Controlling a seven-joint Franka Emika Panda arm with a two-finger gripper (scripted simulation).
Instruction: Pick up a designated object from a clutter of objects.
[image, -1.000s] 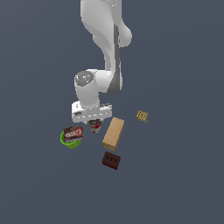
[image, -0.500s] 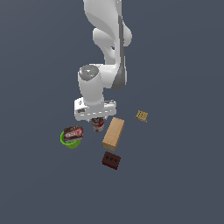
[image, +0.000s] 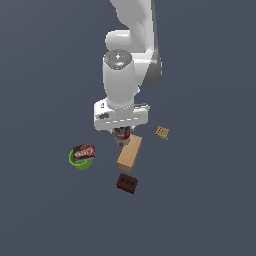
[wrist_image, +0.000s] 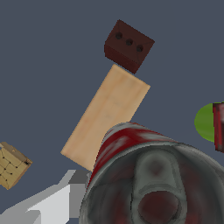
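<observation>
The can (image: 122, 135), red-and-white with a dark grey metal top, sits between my gripper's (image: 122, 137) fingers under the white hand. The gripper is shut on it and holds it just above the far end of the tan wooden block (image: 129, 153). In the wrist view the can (wrist_image: 144, 175) fills the near field, with one grey finger (wrist_image: 48, 203) beside it and the wooden block (wrist_image: 107, 113) below. The fingertips are hidden behind the can.
A dark brown holed brick (image: 127, 183) lies beyond the block's near end. A green bowl (image: 80, 161) with a red-labelled packet (image: 83, 151) is on the exterior view's left. A small tan perforated square (image: 161, 132) is on its right.
The arm has risen and shifted toward the exterior view's right, carrying the can with it, from beside the bowl to over the wooden block's end.
</observation>
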